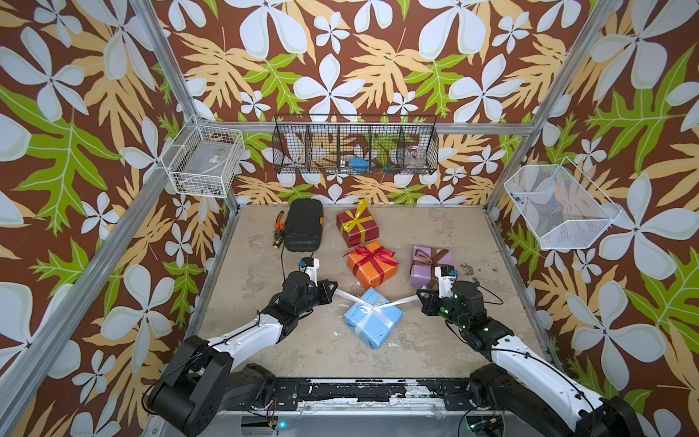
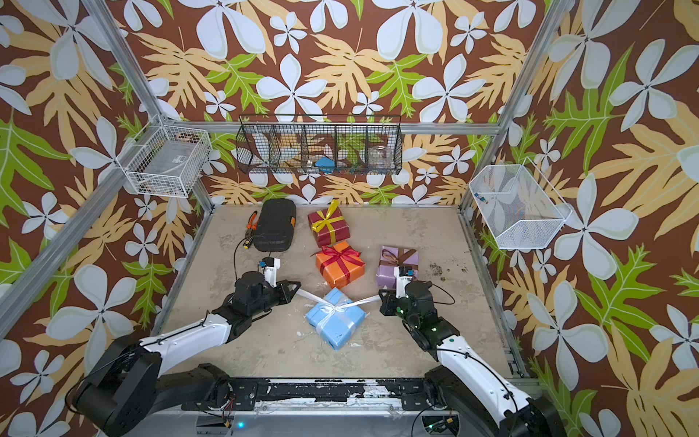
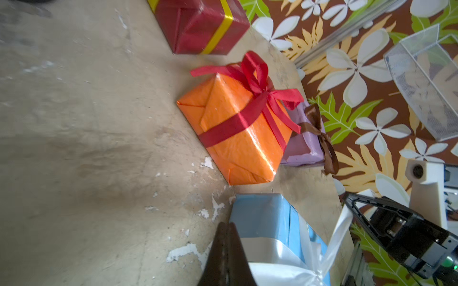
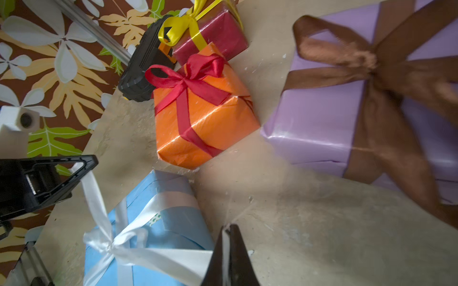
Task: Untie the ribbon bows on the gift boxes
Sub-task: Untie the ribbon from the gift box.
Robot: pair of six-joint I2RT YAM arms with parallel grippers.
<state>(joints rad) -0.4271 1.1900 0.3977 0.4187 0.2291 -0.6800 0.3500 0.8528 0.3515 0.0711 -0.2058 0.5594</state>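
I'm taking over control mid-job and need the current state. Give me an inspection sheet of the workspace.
Surface: worn beige tabletop, paint chipped in spots.
Job's things: light blue box, white ribbon pulled out to both sides, small loops left, knot still at the centre. Dark red box with yellow bow, orange box with red bow, lilac box with brown bow: all still tied.
Clutter: black tool case, pliers and screwdriver beside it.
Grippers: left gripper and right gripper each shut on a ribbon end.
Cables: thin black cable across the table by the left arm.
Surroundings: three wire baskets on floral walls.
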